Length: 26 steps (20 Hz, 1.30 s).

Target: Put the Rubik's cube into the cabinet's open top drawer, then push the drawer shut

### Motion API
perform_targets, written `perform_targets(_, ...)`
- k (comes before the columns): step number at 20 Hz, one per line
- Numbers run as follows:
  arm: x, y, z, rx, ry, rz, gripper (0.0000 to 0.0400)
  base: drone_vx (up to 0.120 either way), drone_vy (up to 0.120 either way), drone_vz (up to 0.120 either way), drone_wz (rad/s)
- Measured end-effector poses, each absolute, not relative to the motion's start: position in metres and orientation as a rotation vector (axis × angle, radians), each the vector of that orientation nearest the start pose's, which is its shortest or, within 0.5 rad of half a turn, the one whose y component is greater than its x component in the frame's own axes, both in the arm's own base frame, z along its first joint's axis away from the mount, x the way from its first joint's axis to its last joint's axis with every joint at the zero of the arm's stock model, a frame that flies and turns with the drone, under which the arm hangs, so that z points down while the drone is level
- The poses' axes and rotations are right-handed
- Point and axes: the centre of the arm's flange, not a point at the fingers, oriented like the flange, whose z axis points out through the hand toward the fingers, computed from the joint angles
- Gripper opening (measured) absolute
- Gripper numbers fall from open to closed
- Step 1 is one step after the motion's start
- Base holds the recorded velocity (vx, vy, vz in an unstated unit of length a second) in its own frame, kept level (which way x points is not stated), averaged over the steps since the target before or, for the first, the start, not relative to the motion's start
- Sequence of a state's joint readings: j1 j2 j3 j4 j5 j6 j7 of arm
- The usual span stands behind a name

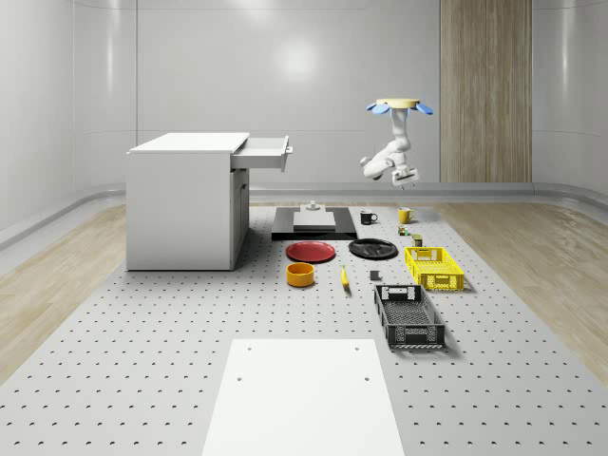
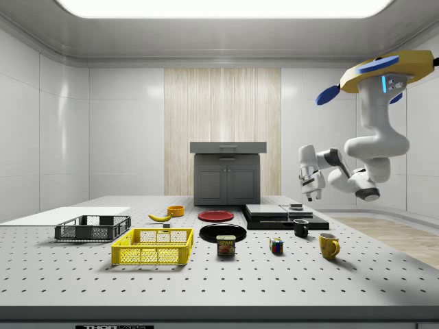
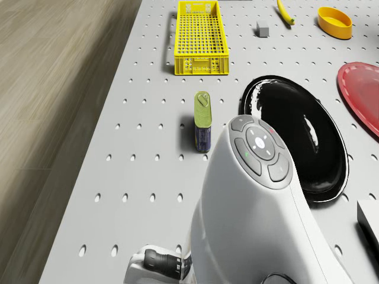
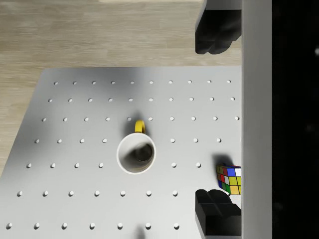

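The Rubik's cube (image 2: 276, 245) sits on the table between a yellow mug (image 2: 328, 245) and a tin can (image 2: 226, 245). In the wrist view the cube (image 4: 230, 179) lies close to one fingertip (image 4: 215, 209), its edge cut off by a white strip. My gripper (image 4: 215, 119) is open and empty, hanging well above the table (image 2: 310, 186). The drone (image 1: 397, 104) hovers over the table's back right area, above the mugs. Far off at the whole-scene view's left stands the white cabinet (image 1: 180, 199), its top drawer (image 1: 261, 154) pulled out.
Below the gripper stands the yellow mug (image 4: 136, 153). A black mug (image 2: 300, 227), black plate (image 3: 296, 136), red plate (image 1: 311, 251), orange bowl (image 1: 300, 275), banana (image 1: 344, 277), yellow basket (image 1: 434, 267) and black basket (image 1: 408, 316) share the table with the cabinet. A black slab (image 1: 313, 221) sits beside it.
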State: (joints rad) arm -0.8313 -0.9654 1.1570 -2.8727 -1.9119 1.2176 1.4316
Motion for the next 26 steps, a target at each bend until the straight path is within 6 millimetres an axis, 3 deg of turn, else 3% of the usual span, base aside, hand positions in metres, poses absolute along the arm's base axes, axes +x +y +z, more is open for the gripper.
perform_targets(12, 0.307, 0.002, 0.491, 0.025, -0.014, 0.785, 0.0400, 0.120, -0.103, -0.120, 0.000)
perform_targets(20, 0.307, 0.000, 0.491, 0.006, -0.005, 0.784, 0.0400, 0.120, -0.035, -0.120, 0.000)
perform_targets(26, 0.307, 0.000, 0.491, 0.003, -0.003, 0.784, 0.0400, 0.027, -0.007, -0.120, 0.000)
